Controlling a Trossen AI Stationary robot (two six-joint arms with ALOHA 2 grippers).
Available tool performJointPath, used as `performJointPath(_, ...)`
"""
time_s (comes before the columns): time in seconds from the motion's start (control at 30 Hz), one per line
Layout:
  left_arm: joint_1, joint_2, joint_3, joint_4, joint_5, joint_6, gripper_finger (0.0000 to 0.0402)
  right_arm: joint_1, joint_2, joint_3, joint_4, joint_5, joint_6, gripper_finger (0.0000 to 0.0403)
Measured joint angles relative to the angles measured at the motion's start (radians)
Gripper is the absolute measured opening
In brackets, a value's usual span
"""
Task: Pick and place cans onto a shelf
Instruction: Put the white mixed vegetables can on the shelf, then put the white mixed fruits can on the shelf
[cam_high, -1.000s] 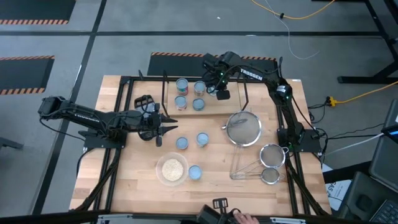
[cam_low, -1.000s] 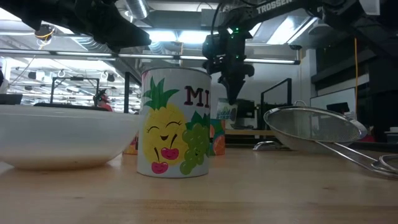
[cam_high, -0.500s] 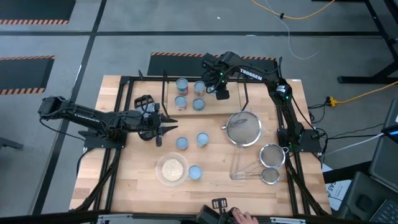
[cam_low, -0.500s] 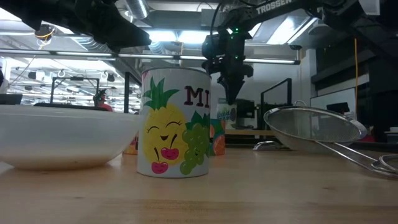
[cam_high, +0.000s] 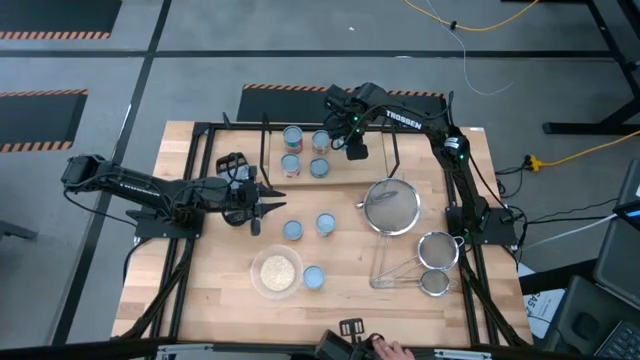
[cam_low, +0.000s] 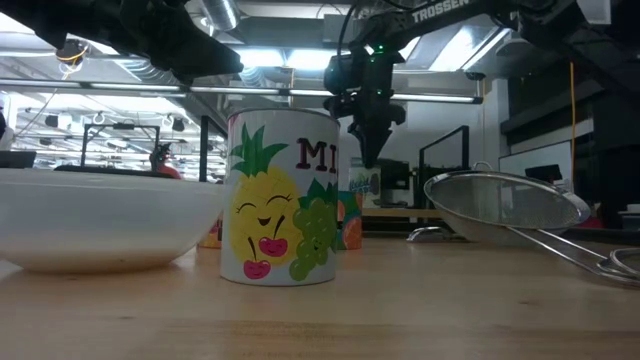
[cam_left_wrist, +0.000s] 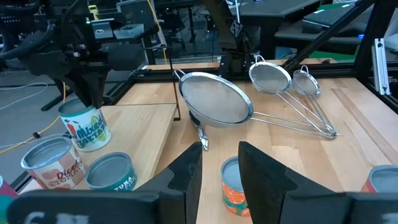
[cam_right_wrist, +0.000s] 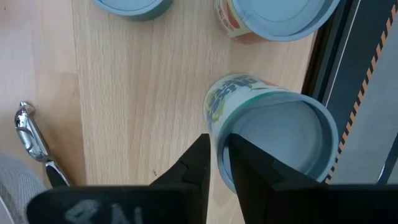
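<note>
The shelf (cam_high: 305, 152), a light-wood board in a black wire frame, lies at the table's far middle, and several cans stand on it (cam_high: 292, 135) (cam_high: 290, 164) (cam_high: 319, 168). My right gripper (cam_right_wrist: 217, 163) points down over the shelf's far right can (cam_right_wrist: 273, 146), which has a green label. Its fingers are a little apart, astride that can's rim. Three more cans stand on the table (cam_high: 292, 230) (cam_high: 326, 222) (cam_high: 313, 277). My left gripper (cam_left_wrist: 221, 165) waits open and level at the table's left middle (cam_high: 262, 205), nothing between its fingers. My right gripper comes from above, pointing down, with one finger (cam_right_wrist: 249, 171) over the can's recessed top and the other finger (cam_right_wrist: 198, 168) outside its wall, the rim (cam_right_wrist: 216, 142) running into the narrow gap. The can stands upright on the shelf. Whether either finger touches it I cannot tell.
A clear bowl of pale grains (cam_high: 277, 272) stands near the front edge. Three wire strainers (cam_high: 392, 207) (cam_high: 438, 248) (cam_high: 433, 283) lie at the right. Black frame rails (cam_high: 200, 160) run along both sides. A person's hand (cam_high: 385, 348) shows at the near edge.
My right gripper's fingers have parted a little over the green-labelled can, without the hand shifting. The can stays upright on the shelf.
</note>
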Motion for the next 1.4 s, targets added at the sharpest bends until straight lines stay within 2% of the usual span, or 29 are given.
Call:
performJointPath(0.73,0.0,0.0,0.0,0.0,0.0,0.0,0.0098,0.044,0.0,0.002,-0.016,0.007,0.0,0.0064)
performJointPath(0.93,0.0,0.0,0.0,0.0,0.0,0.0,0.0098,0.052,0.0,0.002,-0.039,0.186,0.0,0.0065)
performJointPath(1.03,0.0,0.0,0.0,0.0,0.0,0.0,0.0098,0.052,0.0,0.004,-0.057,0.216,0.0,0.0065)
performJointPath(1.2,0.0,0.0,0.0,0.0,0.0,0.0,0.0098,0.059,-0.002,0.055,-0.099,0.21,0.0,0.0065)
performJointPath(1.4,0.0,0.0,0.0,0.0,0.0,0.0,0.0098,0.092,-0.002,0.185,-0.165,0.191,0.055,0.0065)
